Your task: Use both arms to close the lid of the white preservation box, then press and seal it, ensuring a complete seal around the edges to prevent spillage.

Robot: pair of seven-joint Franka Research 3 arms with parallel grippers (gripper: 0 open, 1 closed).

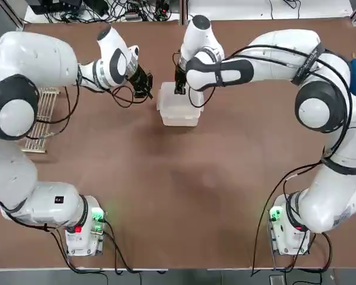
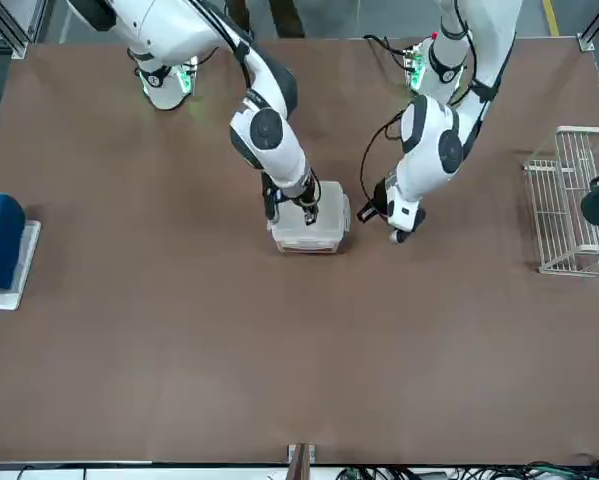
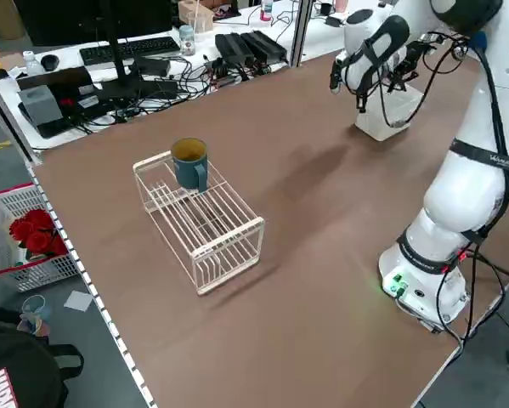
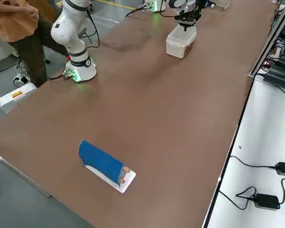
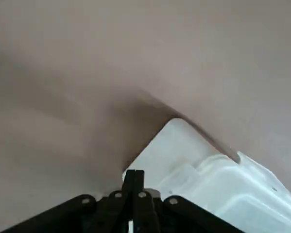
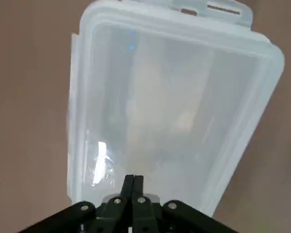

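The white preservation box [image 1: 179, 108] stands mid-table toward the far side, with the lid [image 6: 174, 107] lying flat on top of it. The lid's latch tab [image 6: 218, 10] shows at one short end. My right gripper [image 1: 180, 84] is shut and points down at the lid near its far edge, fingertips [image 6: 133, 187] right at the surface. Just off the box's left side is my left gripper [image 1: 144, 88], shut and holding nothing. Its fingertips [image 5: 134, 180] sit close to a box corner [image 5: 177, 127], low over the table.
A wire basket [image 1: 41, 119] holding a teal mug [image 3: 189, 161] stands at the table's left edge. A blue roll on a white base [image 2: 4, 245] lies at the right edge. A person [image 4: 18, 23] stands beside the table on the right arm's side.
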